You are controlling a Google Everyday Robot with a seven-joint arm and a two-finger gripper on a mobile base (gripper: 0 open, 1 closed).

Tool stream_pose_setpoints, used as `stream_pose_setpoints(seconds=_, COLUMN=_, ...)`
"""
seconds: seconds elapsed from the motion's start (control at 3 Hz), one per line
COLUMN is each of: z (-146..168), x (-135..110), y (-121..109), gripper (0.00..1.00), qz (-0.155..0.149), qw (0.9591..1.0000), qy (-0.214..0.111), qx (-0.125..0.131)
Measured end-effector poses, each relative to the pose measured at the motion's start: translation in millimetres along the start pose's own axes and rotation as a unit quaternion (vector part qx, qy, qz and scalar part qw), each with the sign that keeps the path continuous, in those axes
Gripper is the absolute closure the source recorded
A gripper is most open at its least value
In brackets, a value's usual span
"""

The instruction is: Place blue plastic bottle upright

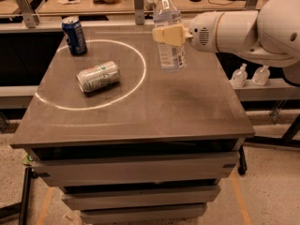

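Observation:
The blue plastic bottle [169, 50] is clear and ribbed with a white cap and a pale label. It stands nearly upright, held just above the grey table [140, 111], right of the white ring. My gripper [168, 34] comes in from the right on a white arm. Its tan fingers [170, 34] are shut on the bottle's upper body.
A dark blue soda can [75, 35] stands at the table's back left. A silver-green can [98, 76] lies on its side inside the white ring [136, 83]. Two small clear pump bottles [239, 76] sit on a shelf to the right. A cluttered bench stands behind.

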State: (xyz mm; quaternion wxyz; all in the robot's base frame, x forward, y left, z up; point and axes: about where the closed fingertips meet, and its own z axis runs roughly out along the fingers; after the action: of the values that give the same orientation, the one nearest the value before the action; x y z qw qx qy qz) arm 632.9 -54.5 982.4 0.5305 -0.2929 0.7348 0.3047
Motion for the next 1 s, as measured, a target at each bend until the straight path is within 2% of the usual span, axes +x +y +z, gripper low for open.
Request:
stream_pose_setpoints(seconds=0.33, z=2.8, x=-5.2, y=2.2, gripper=1.0, qz=-0.016, qw=0.9999, qy=-0.007, qx=0.002)
stream_pose_setpoints(seconds=0.67, z=2.8, x=-4.7, y=2.3, gripper=1.0, qz=-0.014, qw=0.9999, qy=-0.006, qx=0.002)
stream_pose_setpoints(seconds=1.0, z=5.9, x=-1.7, y=4.2, gripper=1.0, qz=-0.017, qw=0.9997, qy=-0.018, qx=0.009)
